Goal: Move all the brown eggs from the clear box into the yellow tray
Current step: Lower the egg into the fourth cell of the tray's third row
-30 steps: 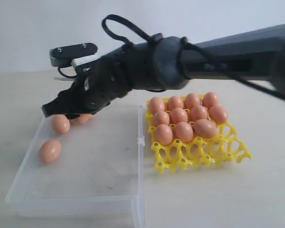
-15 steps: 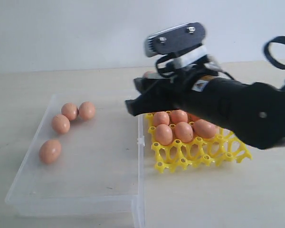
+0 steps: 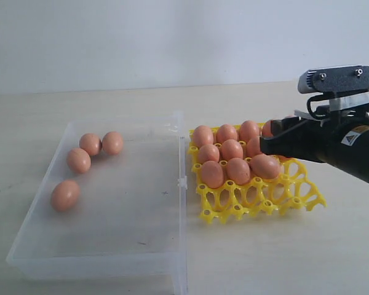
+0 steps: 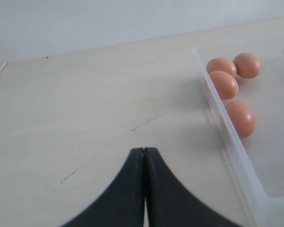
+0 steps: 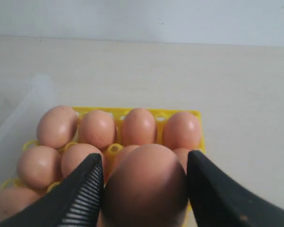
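at the far left, the left gripper (image 4: 144, 151) hangs over bare worktop (image 3: 80, 104) just outside the clear box (image 3: 92, 267). its two smooth black fingers taper to a point and are pressed tight together with nothing between them. the worktop is pale and matt, with a few faint scratches, and a plain white wall (image 3: 172, 37) stands behind it.

the clear box is a wide, shallow rectangle of see-through plastic with low walls. four brown eggs (image 3: 78, 160), smooth and oval, lie loose near its left wall: three are clustered at the back and one is apart nearer the front. a small clasp tab (image 3: 182, 182) juts from the right wall, just beside the yellow tray (image 3: 258, 200).

the tray is a glossy openwork grid of round cups and pegs. eggs crowd its back rows and the front cups are bare.

on the right, the right gripper (image 3: 270, 144) reaches over the tray and hides its far right corner. its black fingers, one with a ribbed pad (image 5: 85, 194), are spread wide around a held egg (image 5: 144, 189), above the seated ones.
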Controlling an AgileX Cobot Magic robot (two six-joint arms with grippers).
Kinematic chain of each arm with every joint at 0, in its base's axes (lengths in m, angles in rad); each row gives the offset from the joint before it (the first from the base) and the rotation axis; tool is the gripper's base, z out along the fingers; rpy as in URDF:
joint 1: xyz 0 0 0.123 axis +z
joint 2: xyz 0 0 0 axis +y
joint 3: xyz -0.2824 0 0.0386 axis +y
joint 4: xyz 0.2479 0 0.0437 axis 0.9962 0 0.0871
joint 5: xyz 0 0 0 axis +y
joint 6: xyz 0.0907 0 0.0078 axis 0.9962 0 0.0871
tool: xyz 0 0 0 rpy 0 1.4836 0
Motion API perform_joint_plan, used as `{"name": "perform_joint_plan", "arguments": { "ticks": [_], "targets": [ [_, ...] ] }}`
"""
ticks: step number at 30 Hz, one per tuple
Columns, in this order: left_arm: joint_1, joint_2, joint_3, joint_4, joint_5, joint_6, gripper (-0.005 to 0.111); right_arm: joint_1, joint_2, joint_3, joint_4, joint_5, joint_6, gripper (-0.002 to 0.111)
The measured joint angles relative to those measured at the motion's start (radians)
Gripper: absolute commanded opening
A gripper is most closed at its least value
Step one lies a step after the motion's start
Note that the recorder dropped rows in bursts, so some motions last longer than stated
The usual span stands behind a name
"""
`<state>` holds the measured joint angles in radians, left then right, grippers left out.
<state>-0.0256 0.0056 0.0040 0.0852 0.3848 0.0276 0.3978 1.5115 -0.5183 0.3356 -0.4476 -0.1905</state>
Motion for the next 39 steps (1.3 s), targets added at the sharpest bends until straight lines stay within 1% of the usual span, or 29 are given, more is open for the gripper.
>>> {"name": "perform_joint_plan", "arguments": {
  "ticks": [13, 18, 30, 39],
  "targets": [
    [0.000, 0.000, 0.000, 0.000, 0.000, 0.000, 0.000, -0.126, 0.137, 0.000, -0.192, -0.011, 0.214, 0.000],
    [0.000, 0.000, 0.000, 0.000, 0.000, 0.000, 0.000, -0.127, 0.142, 0.000, -0.206, -0.051, 0.235, 0.000],
    [0.000, 0.000, 0.000, 0.000, 0.000, 0.000, 0.000, -0.138, 0.185, 0.000, -0.226, -0.075, 0.237, 0.000],
    [0.000, 0.000, 0.000, 0.000, 0.000, 0.000, 0.000, -0.138, 0.248, 0.000, -0.247, -0.166, 0.239, 0.000]
  ]
}}
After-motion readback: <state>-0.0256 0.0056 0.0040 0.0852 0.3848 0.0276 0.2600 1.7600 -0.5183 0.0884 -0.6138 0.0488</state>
